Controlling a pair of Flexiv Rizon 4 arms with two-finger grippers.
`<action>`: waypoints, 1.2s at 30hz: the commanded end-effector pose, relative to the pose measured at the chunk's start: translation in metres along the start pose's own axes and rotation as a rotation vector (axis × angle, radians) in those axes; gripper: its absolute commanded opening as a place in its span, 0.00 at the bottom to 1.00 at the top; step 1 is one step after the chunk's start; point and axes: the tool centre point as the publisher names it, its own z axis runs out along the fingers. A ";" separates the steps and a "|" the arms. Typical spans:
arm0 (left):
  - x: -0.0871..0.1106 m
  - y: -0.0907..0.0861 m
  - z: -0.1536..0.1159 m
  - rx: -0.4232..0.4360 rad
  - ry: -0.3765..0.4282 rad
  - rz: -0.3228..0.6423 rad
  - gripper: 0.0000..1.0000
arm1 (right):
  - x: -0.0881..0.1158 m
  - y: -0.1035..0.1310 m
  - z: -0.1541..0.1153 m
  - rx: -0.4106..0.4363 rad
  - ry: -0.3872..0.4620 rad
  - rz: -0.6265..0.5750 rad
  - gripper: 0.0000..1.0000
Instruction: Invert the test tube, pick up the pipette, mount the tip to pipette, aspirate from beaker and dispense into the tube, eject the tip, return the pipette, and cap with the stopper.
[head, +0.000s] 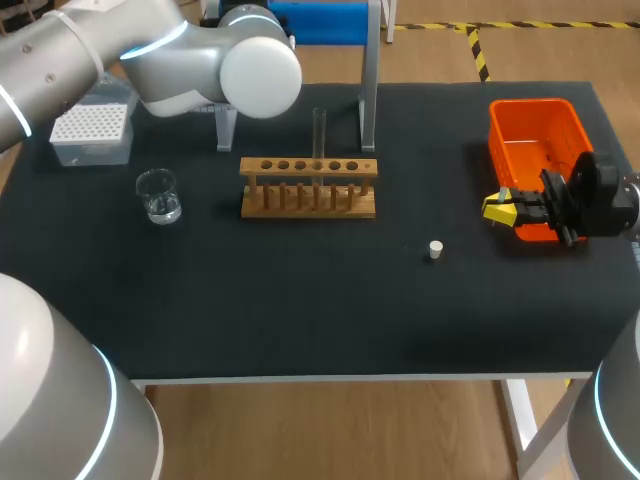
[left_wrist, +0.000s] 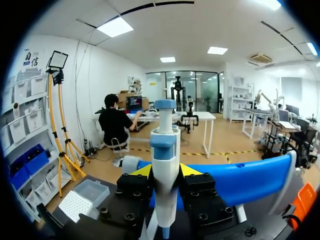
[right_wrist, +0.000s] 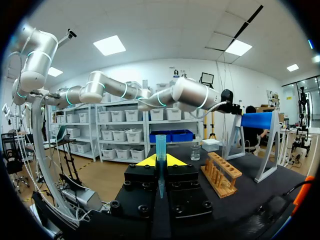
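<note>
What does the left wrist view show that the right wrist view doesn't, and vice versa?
Only left wrist: the pipette, gripped by the left end effector. Only right wrist: the tip held in the right end effector, the rack, the beaker and the left arm. Both: the tip box, the blue stand and an edge of the orange bin.

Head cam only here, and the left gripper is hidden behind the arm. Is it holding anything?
Observer: Yes. The left wrist view shows the left gripper shut on the pipette.
Operator: And the other arm? Too small for me to tell.
Observer: The right wrist view shows the right gripper shut on a blue tip, held between its fingers.
Operator: Tip mounted yet?
Observer: No. The tip is only in the right gripper, apart from the pipette.
</note>
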 end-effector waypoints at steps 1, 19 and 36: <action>-0.003 -0.010 -0.008 -0.001 -0.003 0.003 0.00 | 0.001 0.000 -0.001 0.000 0.000 -0.001 0.00; -0.031 -0.057 -0.059 -0.031 0.405 0.133 0.00 | 0.001 0.000 -0.001 0.000 0.000 -0.001 0.00; -0.059 -0.087 -0.080 -0.079 0.705 0.217 0.00 | 0.001 0.000 -0.001 0.000 0.000 -0.001 0.00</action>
